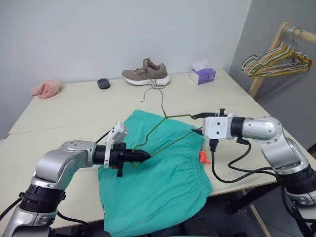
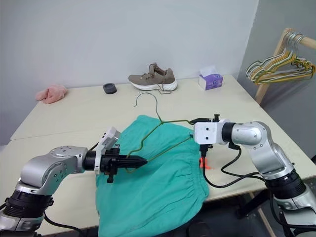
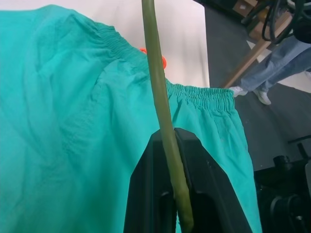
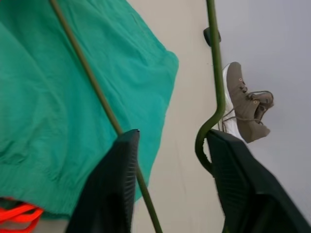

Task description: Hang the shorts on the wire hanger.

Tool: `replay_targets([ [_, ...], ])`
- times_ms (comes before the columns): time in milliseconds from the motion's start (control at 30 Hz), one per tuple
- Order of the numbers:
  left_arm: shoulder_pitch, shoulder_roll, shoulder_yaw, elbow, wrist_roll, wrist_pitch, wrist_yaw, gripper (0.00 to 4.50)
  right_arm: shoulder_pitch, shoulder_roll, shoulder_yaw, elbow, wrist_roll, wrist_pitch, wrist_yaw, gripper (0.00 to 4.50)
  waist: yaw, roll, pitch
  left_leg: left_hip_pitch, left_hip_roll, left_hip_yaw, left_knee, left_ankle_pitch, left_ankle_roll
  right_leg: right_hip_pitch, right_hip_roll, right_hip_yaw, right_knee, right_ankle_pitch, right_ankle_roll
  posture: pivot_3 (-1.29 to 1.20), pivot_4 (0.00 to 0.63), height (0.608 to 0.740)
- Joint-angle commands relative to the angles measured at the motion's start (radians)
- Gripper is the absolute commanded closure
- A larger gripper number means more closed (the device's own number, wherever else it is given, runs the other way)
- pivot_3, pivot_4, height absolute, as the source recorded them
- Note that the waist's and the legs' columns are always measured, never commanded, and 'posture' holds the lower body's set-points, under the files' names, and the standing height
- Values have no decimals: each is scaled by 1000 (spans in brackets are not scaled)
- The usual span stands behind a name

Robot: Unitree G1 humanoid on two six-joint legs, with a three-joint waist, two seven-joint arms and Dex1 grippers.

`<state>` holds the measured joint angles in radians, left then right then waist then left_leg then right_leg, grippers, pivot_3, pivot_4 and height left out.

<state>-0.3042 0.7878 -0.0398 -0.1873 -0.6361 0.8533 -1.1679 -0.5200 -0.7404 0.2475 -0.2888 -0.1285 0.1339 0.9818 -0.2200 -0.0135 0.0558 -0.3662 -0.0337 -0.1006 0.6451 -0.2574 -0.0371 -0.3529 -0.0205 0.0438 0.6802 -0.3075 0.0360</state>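
The shorts (image 1: 158, 182) spill over the bench's (image 1: 64, 116) near edge at the lower middle of the head views, their bottom hem cut off by the frame; the small orange-red piece (image 1: 203, 157) pokes out at the waistband, partly tucked behind the right arm's cable. The wire hanger (image 1: 165, 129) sits just over the teal cloth in the middle of the frame; whether its lower wire touches the fabric is hard to tell. Its long axis runs from lower left to upper right, and the hook (image 1: 154, 94) points to the top of the frame, toward the shoe (image 1: 146, 72) by the wall. The left gripper (image 1: 142, 156) has its fingers (image 3: 160, 194) clamped tight on the hanger's left corner; in the left wrist view the olive wire runs straight up between them. The right gripper (image 4: 170, 160) has its fingers spread apart around the other corner, the bent wire lying beside one finger. Open bench shows along the far side, with a pink cloth (image 1: 47, 89), a dark round object (image 1: 103, 83) and a tissue box (image 1: 203, 75) well apart from the shorts; a bundle of hangers (image 1: 276, 61) hangs on a rack at the upper right.
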Motion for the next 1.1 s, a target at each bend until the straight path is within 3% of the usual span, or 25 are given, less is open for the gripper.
replay_targets([
  [33, -5, 33, -12, -21, 50, -80, -17, 4500, 10, -45, -97, -101, 138, 174, 71, 1043, 0, 0, 0, 0, 0, 0, 0, 0, 0, 0, 0, 0, 0, 0, 0, -260, 0, 740],
  [133, -16, 73, -50, -10, 129, -179, -48, 4500, 14, -91, -165, -162, 280, 389, 128, 38, 1, 0, 0, 0, 0, 0, 0, 0, 0, 0, 0, 0, 0, 0, 0, -264, 0, 740],
  [400, -67, 137, -100, 18, 245, -385, -162, 4500, 34, -149, -114, -214, 402, 670, 137, 38, -1, 0, 0, 0, 0, 0, 0, 0, 0, 0, 0, 0, 0, -1, -2, -269, 0, 740],
  [667, -88, 133, -96, 20, 254, -424, -203, 4500, 8, -127, 51, -159, 406, 725, 158, 38, 0, 1, 0, 0, 0, 1, 0, 0, 0, 0, 0, 0, 0, -2, -2, -254, 0, 740],
  [800, -72, 139, -91, 15, 259, -436, -211, 4500, 3, -119, 88, -146, 416, 743, 169, 926, 1, 0, 0, 0, 0, 1, 0, 0, 0, 0, 0, -1, 0, -2, -2, -245, 0, 740],
  [1100, -54, 146, -82, -14, 240, -406, -217, 4500, 2, -122, 138, -126, 407, 754, 166, 4070, 2, 0, 0, 0, 1, 0, 0, 0, 0, 0, 0, -1, 0, -2, -2, -237, 0, 740],
])
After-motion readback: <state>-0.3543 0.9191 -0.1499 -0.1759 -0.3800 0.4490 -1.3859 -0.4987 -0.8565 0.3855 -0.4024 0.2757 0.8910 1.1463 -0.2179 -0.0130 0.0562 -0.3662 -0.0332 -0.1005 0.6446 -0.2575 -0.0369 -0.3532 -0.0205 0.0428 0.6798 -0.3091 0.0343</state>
